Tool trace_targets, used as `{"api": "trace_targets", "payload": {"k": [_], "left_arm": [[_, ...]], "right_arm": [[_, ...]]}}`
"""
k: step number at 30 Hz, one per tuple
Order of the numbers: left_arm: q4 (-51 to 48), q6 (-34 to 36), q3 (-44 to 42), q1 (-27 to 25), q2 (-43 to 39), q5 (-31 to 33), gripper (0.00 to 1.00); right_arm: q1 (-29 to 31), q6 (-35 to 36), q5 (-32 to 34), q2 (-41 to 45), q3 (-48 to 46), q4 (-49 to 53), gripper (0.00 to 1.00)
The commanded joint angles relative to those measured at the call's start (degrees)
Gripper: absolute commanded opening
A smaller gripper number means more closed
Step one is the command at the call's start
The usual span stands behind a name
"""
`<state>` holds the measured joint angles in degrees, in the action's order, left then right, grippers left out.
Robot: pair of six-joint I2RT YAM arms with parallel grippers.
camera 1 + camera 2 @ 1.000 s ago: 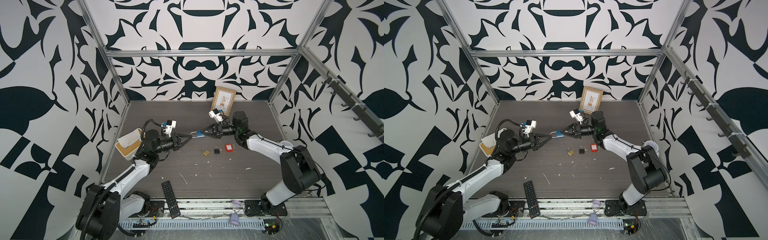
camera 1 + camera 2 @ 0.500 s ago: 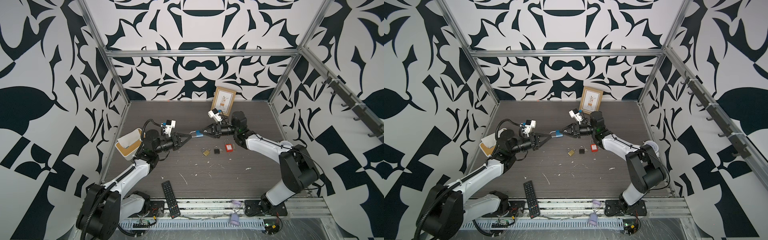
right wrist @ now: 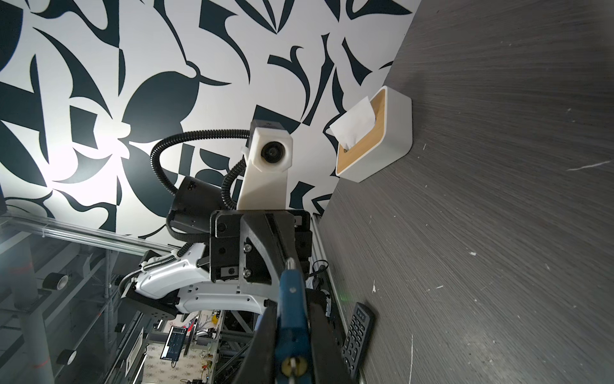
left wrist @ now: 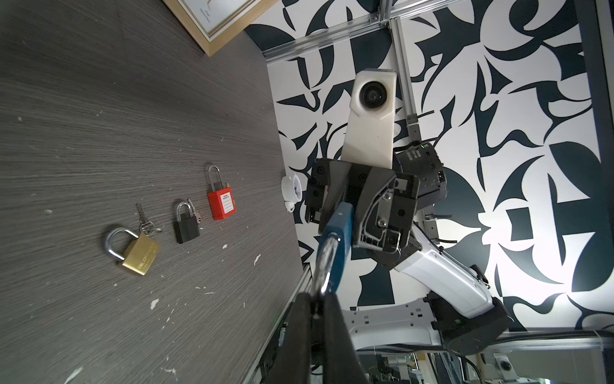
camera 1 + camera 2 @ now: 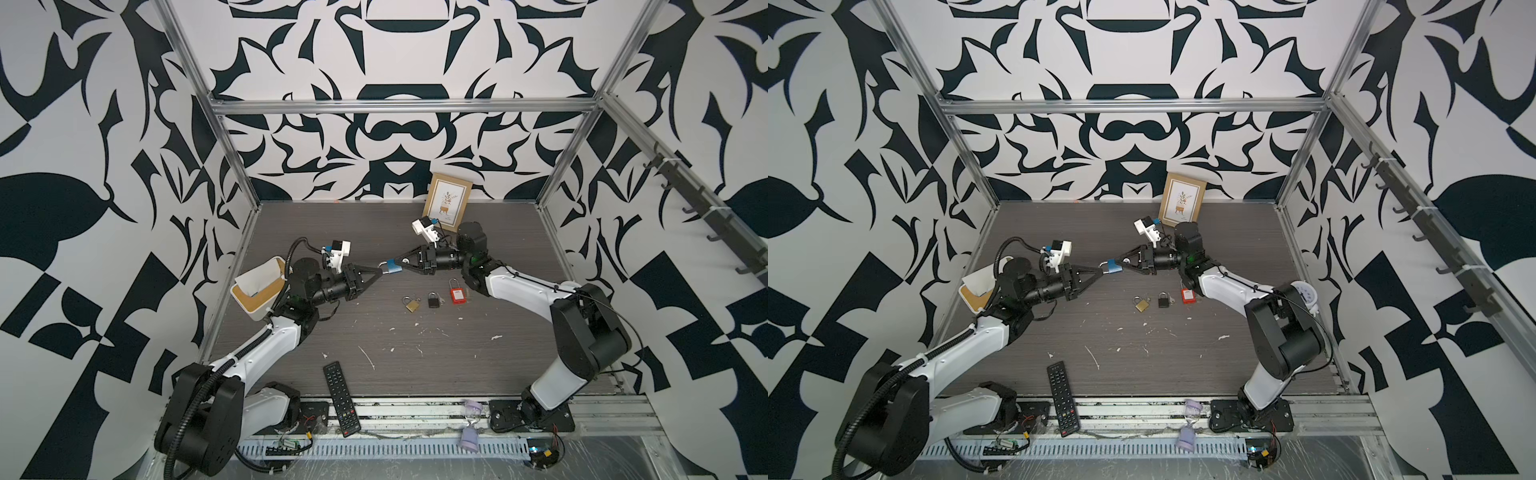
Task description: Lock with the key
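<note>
The blue padlock (image 5: 391,266) is held up in the air, clear of the surface (image 5: 457,365), behind and above the brass padlock (image 5: 411,305) and a touch toward the left arm's side of it. It's pinched from both ends. The left hand (image 5: 377,269) is clamped fully closed on the steel shackle (image 4: 324,266), best seen in the left wrist view, where the fingertips (image 4: 299,325) are pressed together around the loop. The right hand (image 5: 399,264) is closed on the blue body, its flat faces squeezed between the fingers (image 3: 327,349). The bit that matters: the lock's long axis is laid roughly level, running straight from one hand to the other, shackle end toward the left hand, keyhole end (image 3: 292,364) pointed back into the right hand's palm. Something silvery shows at that brass keyway in the right wrist view, but whether a key is seated can't be told. A small bunch of keys (image 4: 146,223) is lying right against the brass padlock, down on the surface and well apart from the held lock. Both arms are stretched out low and nearly level, wrists rolled onto their sides, hands pointed nose to nose. Best guess: one grip would have to be given up before any key gets fetched, and the right hand looks a touch nearer the brass padlock.
</note>
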<state>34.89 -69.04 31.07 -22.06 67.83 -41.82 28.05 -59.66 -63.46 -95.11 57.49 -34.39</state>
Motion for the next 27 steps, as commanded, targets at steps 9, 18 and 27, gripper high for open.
{"api": "trace_targets", "payload": {"k": [9,18,27], "left_arm": [[3.3,3.6,2.4,-2.8,-1.5,-1.9,0.38],[0.6,6.4,2.5,-2.7,-1.3,-0.3,0.40],[1.4,6.3,2.5,-2.7,-0.3,-0.6,0.27]], "right_arm": [[3.6,1.4,1.2,3.1,-0.5,1.5,0.00],[2.3,-4.9,1.2,2.7,-3.3,-8.2,0.00],[1.4,-9.7,0.1,1.4,-4.5,-14.7,0.00]]}}
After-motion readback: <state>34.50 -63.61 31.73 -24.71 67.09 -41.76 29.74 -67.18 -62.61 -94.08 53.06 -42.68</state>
